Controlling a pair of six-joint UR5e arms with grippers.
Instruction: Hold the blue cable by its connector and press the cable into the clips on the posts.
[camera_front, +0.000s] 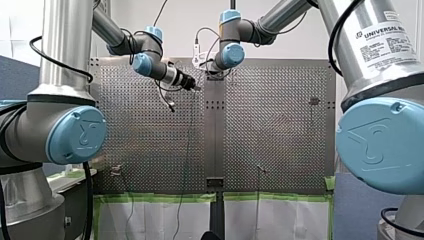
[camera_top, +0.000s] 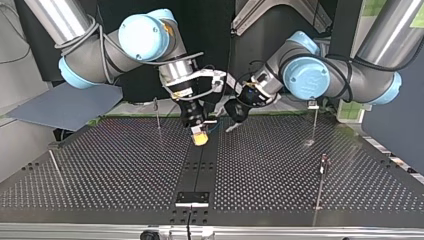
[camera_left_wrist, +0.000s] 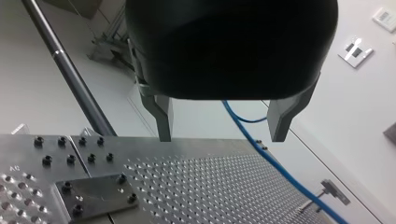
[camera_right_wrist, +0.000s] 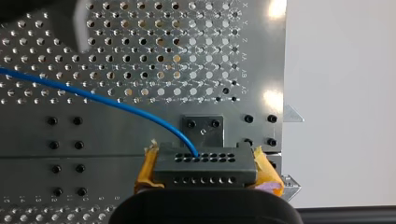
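The right arm's tool (camera_right_wrist: 206, 171) is closed on the dark connector (camera_right_wrist: 205, 161), its yellow pads (camera_right_wrist: 268, 173) pressing the block from both sides. The blue cable (camera_right_wrist: 93, 95) leaves the connector's top face and curves away over the perforated worktop (camera_right_wrist: 140, 46). The left arm's tool (camera_left_wrist: 222, 137) hangs wide open with nothing between its metal fingers (camera_left_wrist: 161, 116); the cable runs ahead of it, beyond the fingertips.

From across the room, both tools gather near the worktop's far edge, over the dark centre strip (camera_top: 200, 170). Broad stretches of perforated plate lie to either side and toward the near edge. Four thin posts stand well apart from one another: one (camera_top: 157, 114) near the far edge just beside the right arm, one (camera_top: 314, 120) near the far edge on the other side, one (camera_top: 320, 180) closer to the near edge, and one (camera_top: 56, 169) leaning at the top view's left.

The right arm drops in with its wrist bent steeply down, pads low over the strip. The left arm folds at the elbow and angles its tool down toward the centre, just beside the other.
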